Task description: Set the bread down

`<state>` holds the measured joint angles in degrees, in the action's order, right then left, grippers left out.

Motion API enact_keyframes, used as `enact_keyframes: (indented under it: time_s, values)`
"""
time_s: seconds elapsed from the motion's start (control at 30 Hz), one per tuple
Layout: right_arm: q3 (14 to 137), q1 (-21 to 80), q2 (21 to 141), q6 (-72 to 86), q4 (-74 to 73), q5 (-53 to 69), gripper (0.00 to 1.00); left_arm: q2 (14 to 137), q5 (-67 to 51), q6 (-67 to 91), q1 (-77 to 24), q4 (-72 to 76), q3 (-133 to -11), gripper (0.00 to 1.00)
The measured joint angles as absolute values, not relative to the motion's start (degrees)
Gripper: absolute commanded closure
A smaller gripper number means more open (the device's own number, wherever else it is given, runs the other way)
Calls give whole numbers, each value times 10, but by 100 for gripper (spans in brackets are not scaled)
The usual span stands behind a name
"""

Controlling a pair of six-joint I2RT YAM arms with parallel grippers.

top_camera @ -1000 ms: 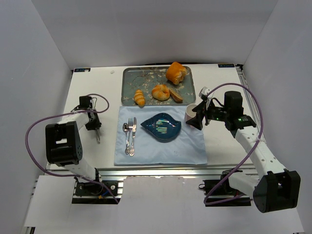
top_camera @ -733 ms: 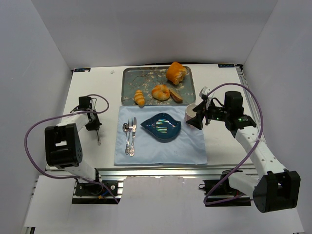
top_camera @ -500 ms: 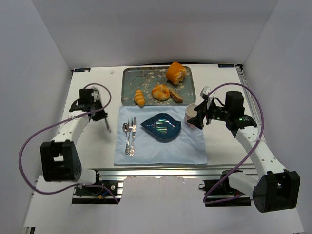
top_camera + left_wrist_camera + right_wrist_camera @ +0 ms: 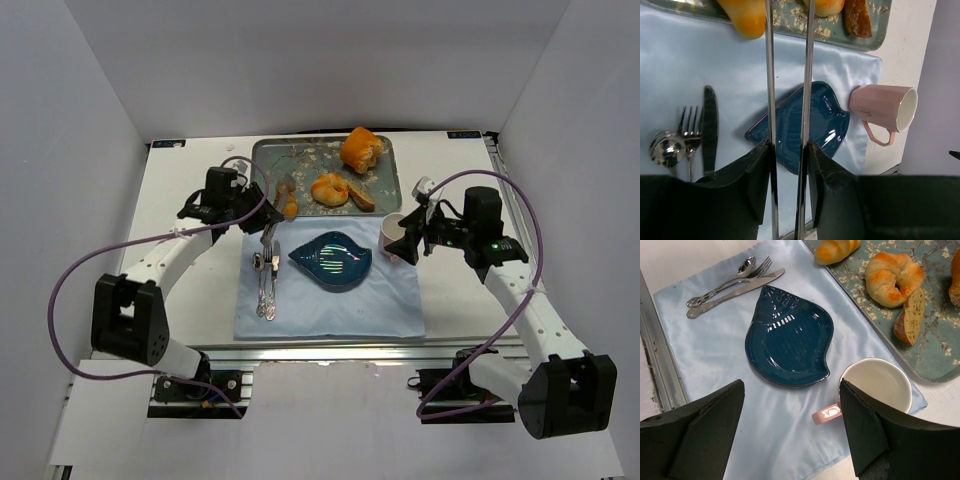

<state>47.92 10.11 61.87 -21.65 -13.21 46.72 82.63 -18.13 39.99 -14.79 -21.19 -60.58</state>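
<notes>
The bread (image 4: 330,189) is a round knotted golden bun on the floral tray (image 4: 265,165); in the right wrist view the bread (image 4: 892,277) lies at the upper right. My left gripper (image 4: 255,215) (image 4: 789,150) hangs over the cloth's upper left corner, shut on metal tongs (image 4: 807,100) whose two arms stand a little apart and reach toward the tray. The tong tips are out of the left wrist view. My right gripper (image 4: 408,240) (image 4: 791,390) is open beside the pink cup (image 4: 875,385), with nothing between its fingers.
A blue shell-shaped plate (image 4: 332,260) sits mid-cloth on the light blue cloth (image 4: 330,305), with spoon, fork and knife (image 4: 266,280) to its left. Also on the tray are a small oblong roll (image 4: 287,203), a torn orange loaf (image 4: 360,148) and a bread slice (image 4: 910,315).
My left arm has swung from the table's left side toward the middle, carrying the tongs over the cloth's corner near the tray. The right arm has hardly moved.
</notes>
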Motion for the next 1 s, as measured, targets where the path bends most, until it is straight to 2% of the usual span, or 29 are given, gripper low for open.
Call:
enact_keyframes:
  time_s: [0.47,1.0]
  values:
    - [476,95,596,-216,-130,469,19,938,-192,423,-175,-177,-679,49]
    - [462,93,596,-216,-119,478,19,982,-193,431,-183,-181,-703,45]
